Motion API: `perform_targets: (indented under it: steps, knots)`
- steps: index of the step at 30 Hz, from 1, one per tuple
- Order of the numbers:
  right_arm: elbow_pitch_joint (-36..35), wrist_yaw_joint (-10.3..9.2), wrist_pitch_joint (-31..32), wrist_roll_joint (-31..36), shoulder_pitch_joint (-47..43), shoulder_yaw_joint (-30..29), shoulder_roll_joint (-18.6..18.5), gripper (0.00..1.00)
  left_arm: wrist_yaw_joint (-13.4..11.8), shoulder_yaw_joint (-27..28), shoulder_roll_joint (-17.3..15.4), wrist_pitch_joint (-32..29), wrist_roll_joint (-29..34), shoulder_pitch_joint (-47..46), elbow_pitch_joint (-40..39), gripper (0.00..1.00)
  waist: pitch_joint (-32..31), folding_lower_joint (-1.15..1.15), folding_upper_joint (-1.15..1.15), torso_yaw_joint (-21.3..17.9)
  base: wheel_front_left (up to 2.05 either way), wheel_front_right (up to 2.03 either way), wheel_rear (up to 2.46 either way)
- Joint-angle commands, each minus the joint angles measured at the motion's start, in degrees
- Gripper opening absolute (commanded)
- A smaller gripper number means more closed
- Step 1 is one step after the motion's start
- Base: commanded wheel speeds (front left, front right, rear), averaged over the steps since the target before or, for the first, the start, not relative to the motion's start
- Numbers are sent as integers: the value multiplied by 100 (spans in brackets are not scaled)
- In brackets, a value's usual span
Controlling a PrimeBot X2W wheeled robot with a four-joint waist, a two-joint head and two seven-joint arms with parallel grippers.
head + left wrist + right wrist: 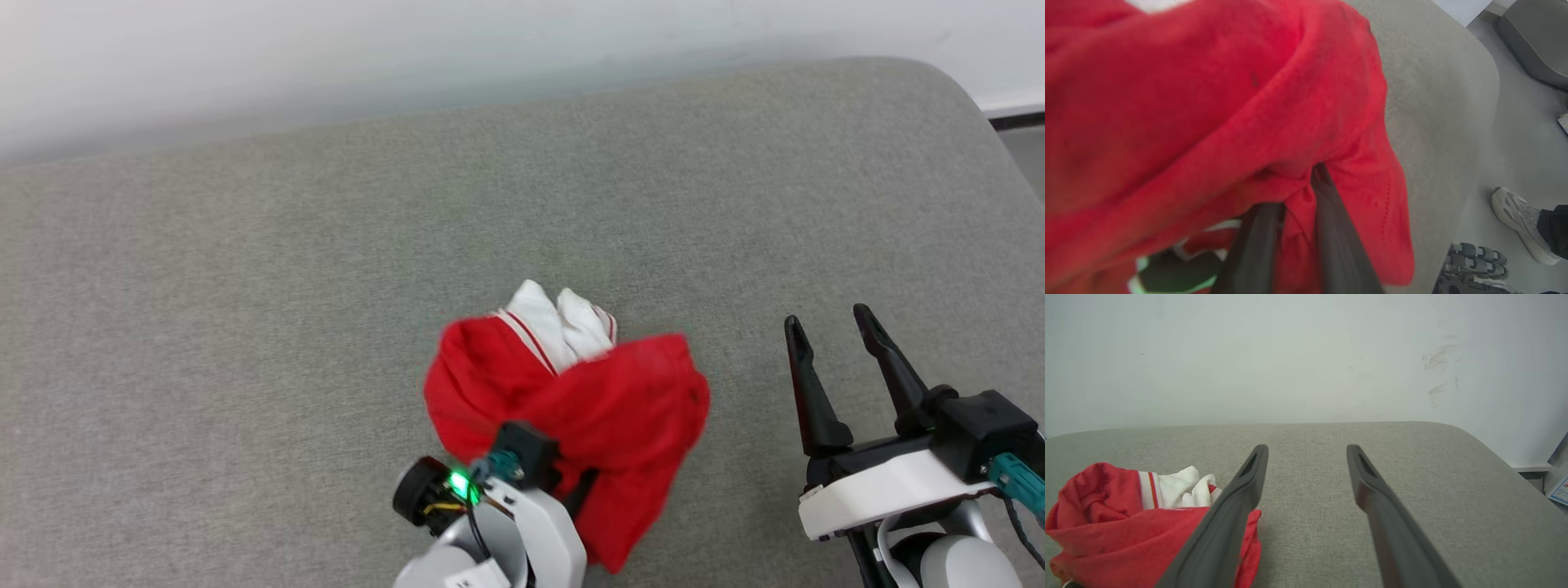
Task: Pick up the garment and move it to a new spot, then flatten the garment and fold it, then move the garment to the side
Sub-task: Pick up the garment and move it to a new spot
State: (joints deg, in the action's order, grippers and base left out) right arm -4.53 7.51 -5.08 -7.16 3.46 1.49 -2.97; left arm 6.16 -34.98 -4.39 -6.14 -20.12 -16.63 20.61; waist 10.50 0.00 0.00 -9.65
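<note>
The garment is a bunched red heap near the front middle of the grey cushioned surface, with its white sleeves poking out on the far side. Red cloth lies under my left arm's wrist and hides the fingertips in the head view. In the left wrist view my left gripper is shut on a fold of the garment, with red cloth pinched between the two dark fingers. My right gripper stands open to the right of the garment, apart from it, and holds nothing. The right wrist view shows that gripper open and the garment at lower left.
The grey cushioned surface runs back to a pale wall and rounds off at the far right corner. Beyond its right edge lies floor with a person's pale shoe and another grey cushion.
</note>
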Motion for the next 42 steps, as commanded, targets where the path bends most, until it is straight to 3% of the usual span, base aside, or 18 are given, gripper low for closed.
perform_targets:
  steps: [1, 4, 5, 6, 17, 25, 32, 42]
  knots:
    - [23, -3, -50, -27, 17, -13, 14, 100, 41, -152, 25, -33, 2, 79, 107, 0, 52, 0, 0, -44, 0, 0, 0]
    - [58, -3, -69, -40, 56, -45, 13, 100, 63, -324, 55, 16, -30, 84, 242, 4, 59, 0, 0, -20, 0, 0, 0]
    - [74, -4, -82, -54, 61, -58, 13, 100, 52, -360, 60, 16, -16, 85, 302, 32, 37, 0, 0, 5, 0, 0, 0]
    - [83, -4, -85, -57, 59, -67, 13, 100, 32, -388, 70, 68, -6, 71, 326, 100, 17, 0, 0, 28, 0, 0, 0]
    - [177, -4, 55, -24, -178, -106, 13, 100, -330, -192, 130, 1217, -159, 82, 139, 100, -605, 0, 0, 485, 0, 0, 0]
    - [68, -4, 259, -87, -446, -214, 12, 100, -677, 365, -15, 1925, -310, 157, -154, 100, -1021, 0, 0, 908, 0, 0, 0]
    - [-69, -4, 417, -144, -664, -270, 11, 100, -1109, 1047, -472, 2082, -340, 352, -457, 100, -1176, 0, 0, 1130, 0, 0, 0]
    - [-191, -3, 583, -190, -878, -306, 11, 100, -1460, 1780, -1259, 2107, -409, 929, -962, 100, -1324, 0, 0, 1260, 0, 0, 0]
